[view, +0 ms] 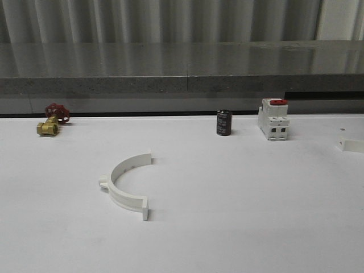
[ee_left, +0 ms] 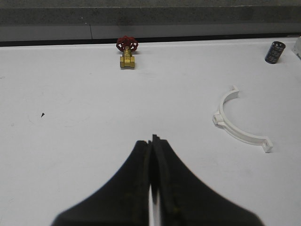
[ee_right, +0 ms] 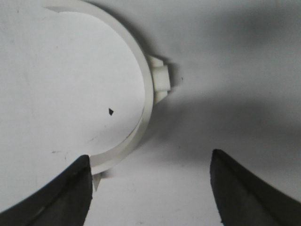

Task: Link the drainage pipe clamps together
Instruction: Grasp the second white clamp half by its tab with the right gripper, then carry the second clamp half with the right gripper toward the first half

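One white half-ring drainage pipe clamp (view: 126,200) lies flat on the white table, left of centre, its open side facing right. In the left wrist view the same clamp (ee_left: 240,135) lies well apart from my left gripper (ee_left: 154,139), which is shut with nothing in it above bare table. A second clamp (ee_right: 149,101) with an outer lug lies just beneath my right gripper (ee_right: 149,157). That gripper is open, and one end of the clamp sits by one finger (ee_right: 70,188) without being held.
Along the table's back edge stand a brass valve with a red handle (view: 51,120), a black cylinder (view: 223,123) and a white block with a red top (view: 273,119). A white piece (view: 351,145) is cut off by the front view's right edge.
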